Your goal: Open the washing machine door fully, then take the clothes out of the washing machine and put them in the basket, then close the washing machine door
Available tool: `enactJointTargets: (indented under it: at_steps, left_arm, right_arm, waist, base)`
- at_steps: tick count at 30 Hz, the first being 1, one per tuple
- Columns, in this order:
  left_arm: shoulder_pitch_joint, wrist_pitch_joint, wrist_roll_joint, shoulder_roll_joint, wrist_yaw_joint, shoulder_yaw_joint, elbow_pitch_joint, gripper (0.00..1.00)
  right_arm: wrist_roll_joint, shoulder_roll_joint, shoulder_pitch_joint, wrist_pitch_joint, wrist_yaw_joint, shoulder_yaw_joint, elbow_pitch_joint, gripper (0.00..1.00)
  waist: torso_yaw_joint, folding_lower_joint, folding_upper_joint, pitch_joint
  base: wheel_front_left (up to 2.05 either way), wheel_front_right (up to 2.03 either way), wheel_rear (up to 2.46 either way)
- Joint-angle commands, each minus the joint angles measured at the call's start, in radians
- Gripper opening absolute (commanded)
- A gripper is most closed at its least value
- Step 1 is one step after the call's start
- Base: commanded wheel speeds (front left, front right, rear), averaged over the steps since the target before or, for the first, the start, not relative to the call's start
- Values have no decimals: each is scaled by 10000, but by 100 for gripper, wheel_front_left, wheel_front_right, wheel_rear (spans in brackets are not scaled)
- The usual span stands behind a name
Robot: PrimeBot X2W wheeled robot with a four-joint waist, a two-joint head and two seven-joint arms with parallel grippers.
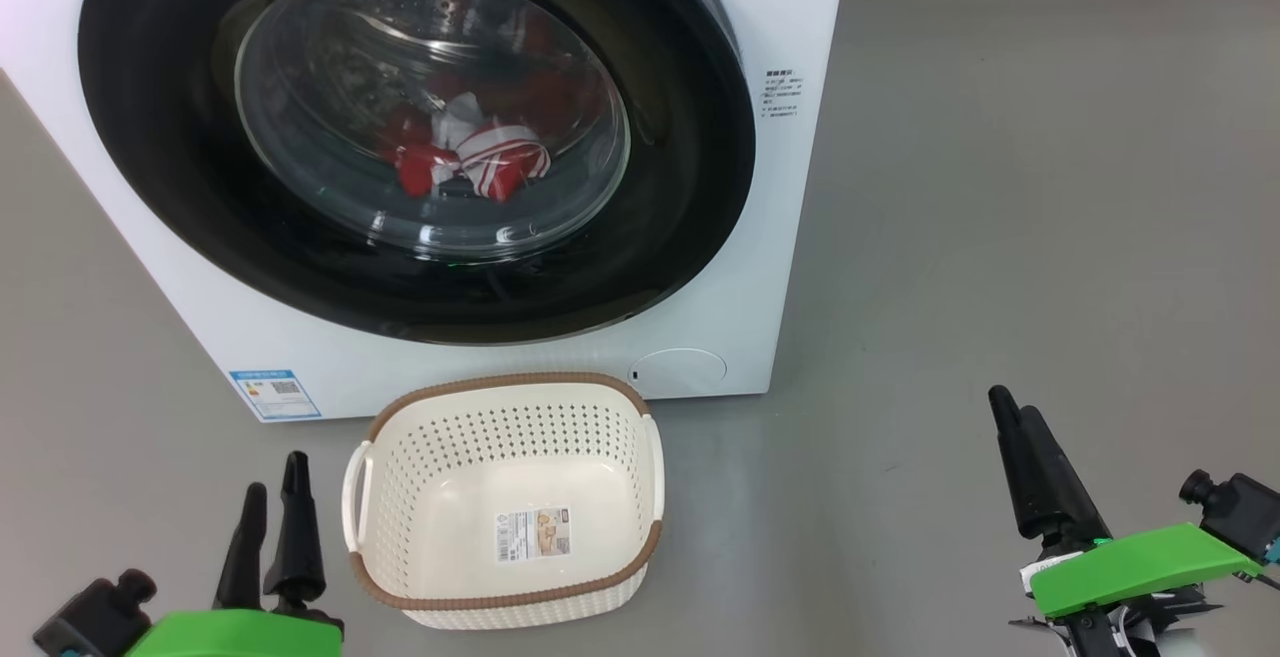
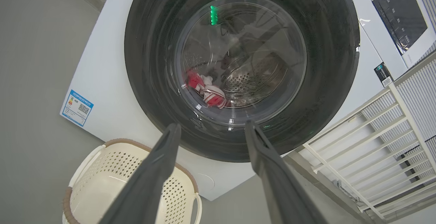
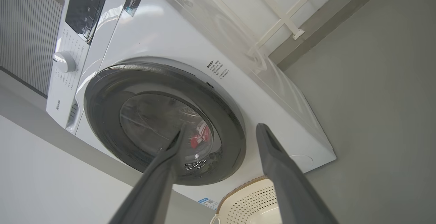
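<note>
Left gripper (image 1: 275, 477): low at the left, fingers spread apart with nothing between them; in the left wrist view (image 2: 213, 125) they frame the lower part of the door.
Right gripper (image 1: 1010, 405): low at the right over bare floor (image 1: 1000, 187), jaws wide and empty, well apart from the machine.
Washing machine door (image 1: 330, 107): up and ahead of both grippers; it looks seated flush against the washing machine (image 1: 775, 237), though the glossy black rim makes the seam hard to read.
Clothes (image 1: 470, 152): red and white, bunched low in the drum behind the glass.
Basket (image 1: 505, 382): on the floor just in front of the washer, under the door, between the grippers and nearer the left one; the paper label on its base lies uncovered.
Left wrist view: a white railing (image 2: 374, 132) close beside the machine.
Right wrist view (image 3: 222, 127): the dial (image 3: 64, 61) and dark control panel (image 3: 87, 9) above the door.
Open room: wide grey floor to the right of the washer; the basket takes up the ground below the door.
</note>
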Motion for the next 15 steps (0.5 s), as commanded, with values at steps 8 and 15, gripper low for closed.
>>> enactJointTargets:
  at_steps: [8, 15]
  left_arm:
    - [-544, -366, 1936, 176, -84, 254, -369, 100]
    - [-567, -573, 3232, 176, -90, 292, -394, 100]
  right_arm:
    - [-1846, -341, -567, -387, 11, 398, -153, 100]
    - [-3122, -348, -618, -591, 12, 395, -218, 100]
  waist:
    - [-19, 0, 0, -8]
    - [-35, -1, 0, -21]
  base:
    - [0, 0, 0]
    - [0, 0, 0]
